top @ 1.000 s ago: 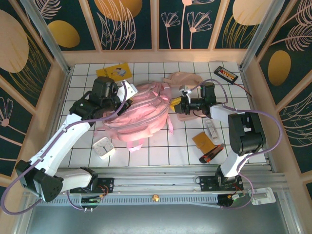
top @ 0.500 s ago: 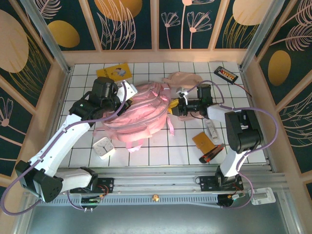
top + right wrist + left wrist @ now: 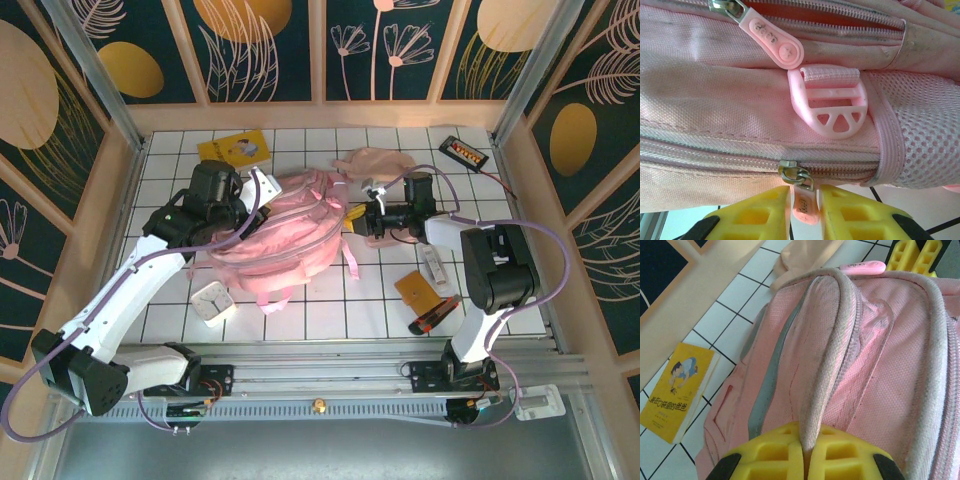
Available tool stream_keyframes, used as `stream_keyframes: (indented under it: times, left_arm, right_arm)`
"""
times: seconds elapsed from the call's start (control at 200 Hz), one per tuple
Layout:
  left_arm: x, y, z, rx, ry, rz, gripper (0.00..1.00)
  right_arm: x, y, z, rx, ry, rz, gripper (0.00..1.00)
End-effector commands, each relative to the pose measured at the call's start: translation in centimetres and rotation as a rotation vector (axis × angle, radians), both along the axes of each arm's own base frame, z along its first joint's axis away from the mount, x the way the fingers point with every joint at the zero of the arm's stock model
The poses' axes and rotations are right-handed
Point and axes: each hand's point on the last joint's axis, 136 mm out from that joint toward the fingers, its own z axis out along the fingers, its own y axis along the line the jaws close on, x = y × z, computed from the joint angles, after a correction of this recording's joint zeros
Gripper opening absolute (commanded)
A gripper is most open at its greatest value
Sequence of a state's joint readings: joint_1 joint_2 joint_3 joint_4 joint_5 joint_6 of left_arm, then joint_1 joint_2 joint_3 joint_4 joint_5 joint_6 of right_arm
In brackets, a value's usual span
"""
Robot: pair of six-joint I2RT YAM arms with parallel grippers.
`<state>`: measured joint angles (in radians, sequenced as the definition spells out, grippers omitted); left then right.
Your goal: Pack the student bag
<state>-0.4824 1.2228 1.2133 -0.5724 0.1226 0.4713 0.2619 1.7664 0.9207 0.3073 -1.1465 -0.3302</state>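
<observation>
Tension seems the point: the left gripper (image 3: 804, 452) clamps a padded strap (image 3: 837, 340) of the large pink fabric backpack (image 3: 285, 235) while the right gripper (image 3: 805, 202) is still open around its pink rubber zipper pull (image 3: 803, 210).

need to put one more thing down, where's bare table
Bare tiles lie between the white clock and the orange card, in front of the pink backpack. The right side by that card is crowded.

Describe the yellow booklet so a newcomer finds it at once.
Start at the big pink student bag on the tiled table. Beyond its far-left corner the booklet lies flat. Unlike the flat orange item on the right, its cover shows a cartoon figure.
</observation>
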Motion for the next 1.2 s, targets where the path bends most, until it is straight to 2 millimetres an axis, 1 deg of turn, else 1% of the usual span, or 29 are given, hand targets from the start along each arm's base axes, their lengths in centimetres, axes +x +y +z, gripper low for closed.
stream_keyframes:
  times: [0.0, 0.14, 0.23, 0.435, 0.575, 0.696, 0.936, 1.031, 1.196]
  left_arm:
    - [1.2, -0.1, 5.0, -0.082, -0.174, 0.015, 0.0]
    - [1.2, 0.1, 5.0, -0.081, -0.18, 0.019, 0.0]
    - [1.2, 0.2, 4.9, -0.079, -0.177, 0.022, 0.0]
    - [1.1, 0.2, 5.1, -0.086, -0.18, 0.022, 0.0]
    - [1.2, 0.3, 5.3, -0.082, -0.182, 0.023, 0.0]
    - [1.5, 0.2, 5.3, -0.08, -0.18, 0.023, 0.0]
    - [1.8, 0.2, 5.6, -0.072, -0.183, 0.019, 0.0]
    - [1.9, 0.2, 5.6, -0.068, -0.181, 0.02, 0.0]
    - [2.0, 0.2, 5.5, -0.069, -0.176, 0.019, 0.0]
  right_arm:
    - [-0.5, 0.2, 0.8, 0.012, -0.009, 0.014, 0.2]
    - [-0.4, 0.3, 0.7, 0.018, -0.002, 0.011, 0.17]
    - [-0.7, 0.5, 0.7, 0.021, 0.003, 0.022, 0.18]
    - [-1.2, 1.1, 0.1, 0.02, 0.02, 0.042, 0.25]
    - [-1.2, 1.6, 0.0, 0.029, 0.024, 0.047, 0.25]
    - [-1.2, 1.6, 0.1, 0.034, 0.02, 0.044, 0.24]
    - [-2.0, 1.4, -0.2, 0.053, 0.044, 0.037, 0.24]
    - [-2.2, 1.3, -0.3, 0.066, 0.053, 0.028, 0.22]
    - [-1.9, 1.3, -0.1, 0.072, 0.038, 0.011, 0.17]
